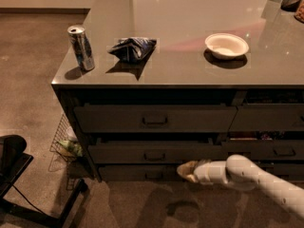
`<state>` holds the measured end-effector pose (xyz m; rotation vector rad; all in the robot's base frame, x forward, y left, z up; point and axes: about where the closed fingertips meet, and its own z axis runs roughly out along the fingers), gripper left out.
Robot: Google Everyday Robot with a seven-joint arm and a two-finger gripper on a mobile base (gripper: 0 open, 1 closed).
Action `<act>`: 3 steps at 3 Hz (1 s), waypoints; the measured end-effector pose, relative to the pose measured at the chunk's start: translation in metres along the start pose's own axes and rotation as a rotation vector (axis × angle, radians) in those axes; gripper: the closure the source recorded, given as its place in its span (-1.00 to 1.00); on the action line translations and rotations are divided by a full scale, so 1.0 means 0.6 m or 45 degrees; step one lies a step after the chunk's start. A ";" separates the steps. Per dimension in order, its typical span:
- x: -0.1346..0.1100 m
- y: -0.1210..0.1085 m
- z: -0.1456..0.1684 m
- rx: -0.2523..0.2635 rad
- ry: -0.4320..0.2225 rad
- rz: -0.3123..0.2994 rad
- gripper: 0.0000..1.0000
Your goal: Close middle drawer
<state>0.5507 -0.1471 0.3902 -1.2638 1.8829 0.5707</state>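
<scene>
- Where the desk (180, 13) shows its front to the camera, the middle drawer (118, 152) is seen beneath the taller top drawer (104, 118); it seems to be pulled out slightly, though the dim view leaves this unsure.
- The gripper (186, 171) is held low, just under the middle drawer's right half and in front of the bottom drawer (128, 173).
- Its jaws are closed.
- A can (80, 47) and a crumpled bag (133, 49) are set near each other on the desk, with a white bowl (226, 45) placed apart to the right.
</scene>
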 end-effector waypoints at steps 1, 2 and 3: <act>0.000 -0.099 -0.012 0.056 0.023 -0.029 1.00; 0.011 -0.166 -0.010 0.095 0.055 -0.020 1.00; 0.011 -0.165 -0.010 0.095 0.055 -0.020 1.00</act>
